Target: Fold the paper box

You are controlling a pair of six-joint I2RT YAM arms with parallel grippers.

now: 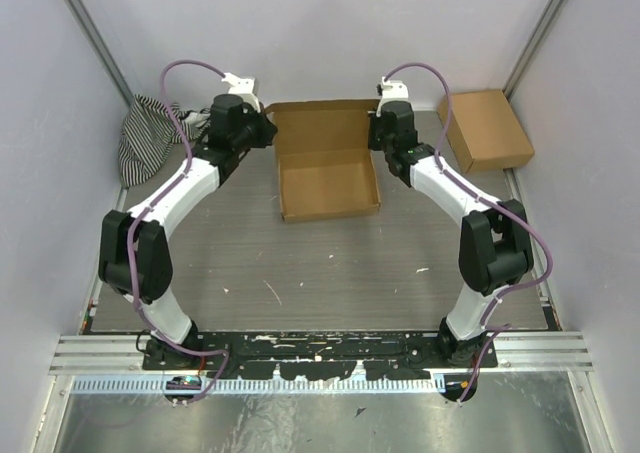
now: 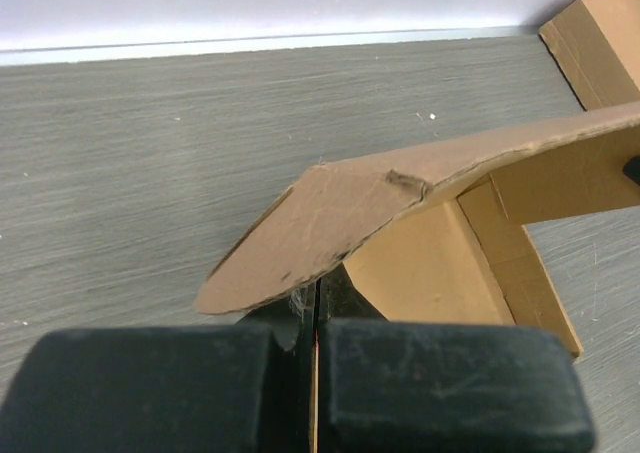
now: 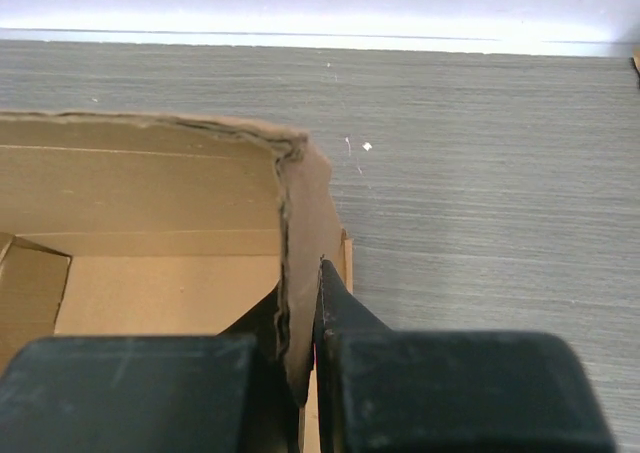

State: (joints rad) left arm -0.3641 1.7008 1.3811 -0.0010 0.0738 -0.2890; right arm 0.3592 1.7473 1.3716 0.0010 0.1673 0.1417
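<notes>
The paper box (image 1: 330,185) sits in the middle of the table as a shallow brown tray, with its lid (image 1: 322,123) standing open at the back. My left gripper (image 1: 267,133) is at the lid's left end, shut on a thin cardboard flap. In the left wrist view the gripper (image 2: 318,298) pinches that sheet, and a rounded flap (image 2: 330,218) curves over the fingers. At the lid's right end my right gripper (image 1: 380,133) is shut on the right side flap (image 3: 310,213). The right wrist view shows the gripper (image 3: 305,308) with cardboard between its jaws.
A smaller ready-made brown box (image 1: 486,129) lies at the back right, also seen in the left wrist view (image 2: 600,43). A striped cloth (image 1: 145,138) is bunched at the back left against the wall. Grey tabletop (image 1: 300,263) stretches between the box and the arm bases.
</notes>
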